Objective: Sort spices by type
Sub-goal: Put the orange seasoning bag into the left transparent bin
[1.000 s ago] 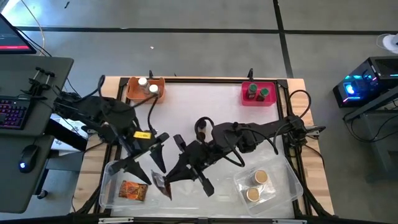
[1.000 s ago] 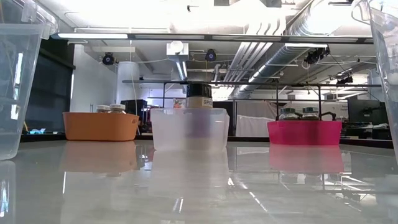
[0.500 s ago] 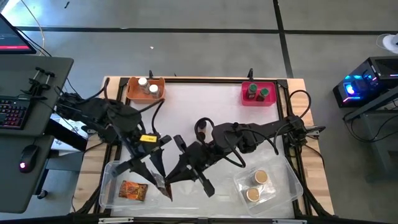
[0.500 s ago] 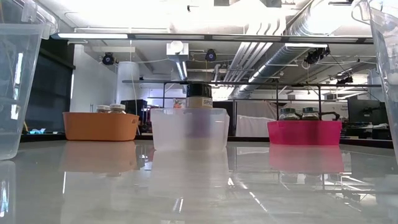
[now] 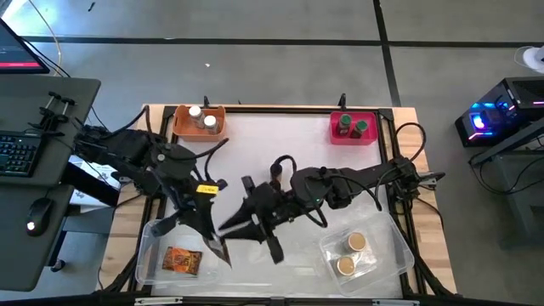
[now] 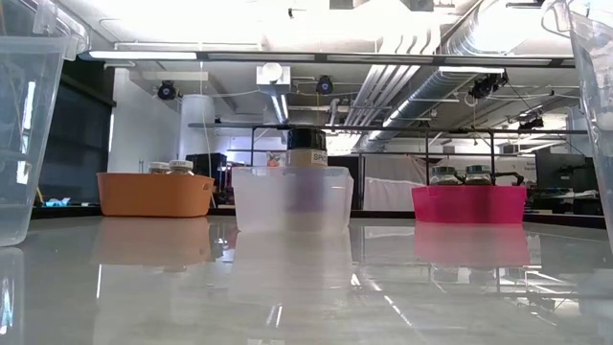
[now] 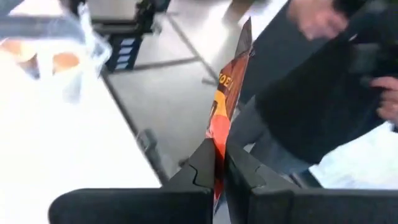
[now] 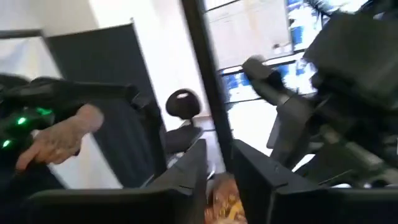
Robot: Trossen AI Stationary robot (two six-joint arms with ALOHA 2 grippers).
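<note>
Sorting is nearly done: jars [image 5: 201, 119] are binned, one packet [image 5: 181, 259] lies in the left tray [image 5: 150, 255]; the last packet [image 7: 225, 102] is pinched by the left gripper [image 7: 219, 165], right gripper [image 5: 228, 227] slightly parted, beside it

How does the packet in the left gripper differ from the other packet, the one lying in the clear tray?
Pose: the gripped packet stands on edge, while the tray packet lies flat, face up.
Hold: the gripped packet is clamped in the shut left gripper; no gripper touches the tray packet.
Support: the tray packet rests on the floor of the clear tray; the gripped packet does not.
Both are flat and orange-brown.
</note>
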